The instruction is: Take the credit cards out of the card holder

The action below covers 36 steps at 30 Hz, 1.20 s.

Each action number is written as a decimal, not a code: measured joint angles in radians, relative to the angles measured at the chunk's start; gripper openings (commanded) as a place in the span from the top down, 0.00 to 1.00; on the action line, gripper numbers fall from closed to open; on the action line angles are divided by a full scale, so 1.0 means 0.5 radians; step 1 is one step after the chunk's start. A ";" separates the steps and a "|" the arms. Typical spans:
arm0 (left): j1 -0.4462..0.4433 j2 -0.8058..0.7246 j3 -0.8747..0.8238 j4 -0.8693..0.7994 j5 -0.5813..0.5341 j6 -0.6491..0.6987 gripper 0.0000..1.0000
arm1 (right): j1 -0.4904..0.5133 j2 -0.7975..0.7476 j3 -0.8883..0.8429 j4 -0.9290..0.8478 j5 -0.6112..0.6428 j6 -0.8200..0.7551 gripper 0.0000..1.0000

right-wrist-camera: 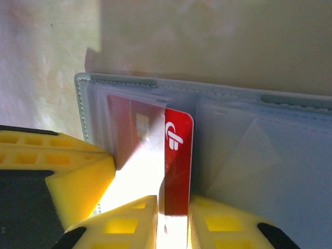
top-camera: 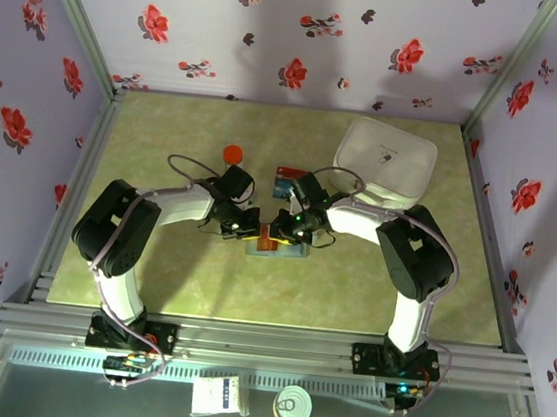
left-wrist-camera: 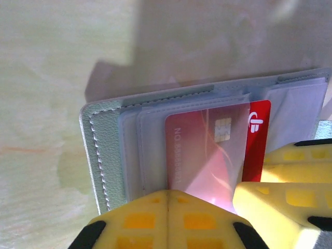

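Now the holder (left-wrist-camera: 98, 150) lies open and flat at mid-table, between the two arms, with both claws down on it. The left claw (left-wrist-camera: 167, 210) is pressed together with nothing between its fingers, and its tips rest on the clear pocket at the holder's near edge, pinning it. The right claw (right-wrist-camera: 174, 210) is still open around the near edge of the red card (right-wrist-camera: 179, 155), one finger on each side.

That card sits partly inside the clear pocket. A bare red strip sticks out on the side toward the centre fold, and the chip end is under the plastic. In the right wrist view its long axis seems to run straight away from the right claw, so that arm is the one placed to draw it. A pull toward the fold looks the likely way free, while the left claw holds the holder down.

Count: one holder, one red card in it, two cards, one red and one blue, lying loose on the table (top-camera: 150, 274) just beyond the claws.
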<state>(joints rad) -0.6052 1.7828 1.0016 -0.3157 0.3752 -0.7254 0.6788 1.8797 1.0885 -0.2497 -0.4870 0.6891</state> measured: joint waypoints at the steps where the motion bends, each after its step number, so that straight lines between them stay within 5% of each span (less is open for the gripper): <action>1: 0.000 0.000 0.000 0.000 0.000 0.000 1.00 | -0.002 -0.001 -0.007 0.011 -0.006 0.004 0.81; 12: 0.000 0.000 0.000 -0.001 -0.014 0.002 1.00 | -0.023 -0.114 -0.076 0.106 -0.045 0.056 0.91; 25: 0.002 0.000 0.000 0.000 -0.018 0.014 1.00 | -0.126 -0.298 -0.179 0.021 -0.003 0.035 0.92; 36: 0.012 0.000 0.002 0.000 -0.016 0.040 1.00 | -0.158 -0.446 -0.094 -0.333 0.167 -0.354 0.99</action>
<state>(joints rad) -0.5991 1.7828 1.0023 -0.3157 0.3672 -0.7055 0.5999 1.6566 1.0416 -0.4160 -0.4034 0.5121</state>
